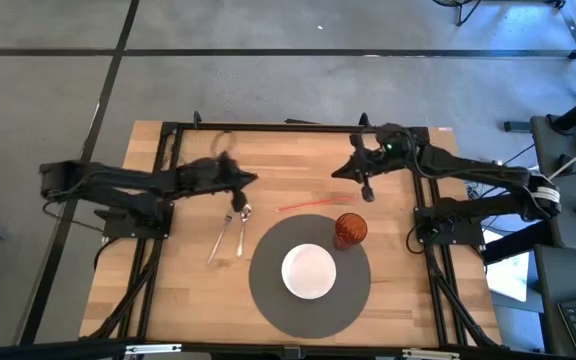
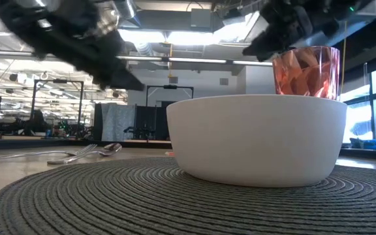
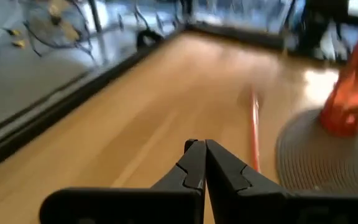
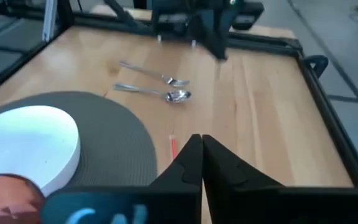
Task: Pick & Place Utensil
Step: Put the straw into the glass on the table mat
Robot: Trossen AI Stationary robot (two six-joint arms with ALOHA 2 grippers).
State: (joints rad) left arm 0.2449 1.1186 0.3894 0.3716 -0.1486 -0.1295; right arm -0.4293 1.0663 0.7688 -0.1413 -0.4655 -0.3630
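Note:
A metal fork (image 1: 220, 240) and a metal spoon (image 1: 242, 230) lie side by side on the wooden table, left of the round grey placemat (image 1: 268, 290); both also show in the right wrist view, the fork (image 4: 148, 73) and the spoon (image 4: 157, 93). My left gripper (image 1: 252, 180) hovers just beyond their head ends, shut and empty (image 3: 197, 149). My right gripper (image 1: 366, 190) hovers just right of the table's middle, above the near end of a red straw (image 1: 313, 203), shut and empty (image 4: 197, 144).
A white bowl (image 1: 309, 270) sits in the middle of the placemat, and a red faceted cup (image 1: 350, 230) stands on the mat's far right edge. The red straw lies on the wood beyond the mat. A black frame (image 1: 298, 126) borders the table.

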